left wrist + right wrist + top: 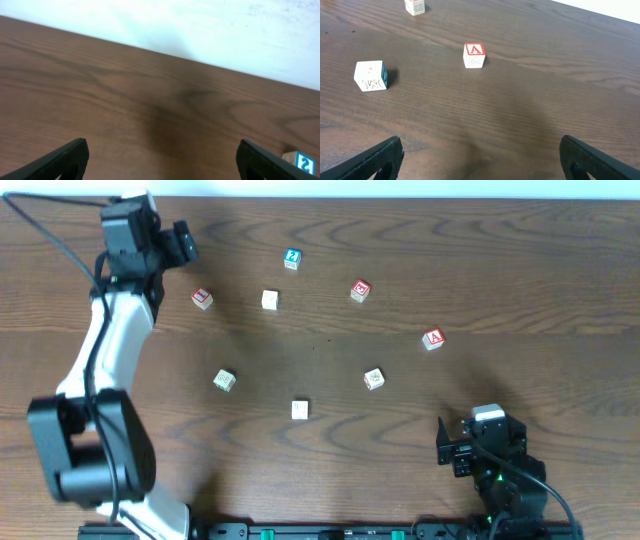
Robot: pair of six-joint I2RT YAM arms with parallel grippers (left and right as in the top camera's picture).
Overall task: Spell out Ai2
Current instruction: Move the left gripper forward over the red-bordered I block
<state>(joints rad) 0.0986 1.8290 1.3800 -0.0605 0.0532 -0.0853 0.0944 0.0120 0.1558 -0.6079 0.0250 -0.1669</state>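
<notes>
Several letter blocks lie scattered on the wooden table. The red "A" block (432,339) is at the right and also shows in the right wrist view (474,54). The blue "2" block (291,258) is at the back centre, and its corner shows in the left wrist view (303,161). I cannot pick out an "i" block. My left gripper (184,242) (162,165) is open and empty at the back left, left of the blue block. My right gripper (448,442) (480,160) is open and empty at the front right, well short of the "A" block.
Other blocks: two red ones (202,298) (360,290), a cream one (270,300), and pale ones (225,380) (373,379) (300,410). The right wrist view shows a pale block (371,76) at left and another (414,6) far back. A white wall borders the table's far edge (200,30).
</notes>
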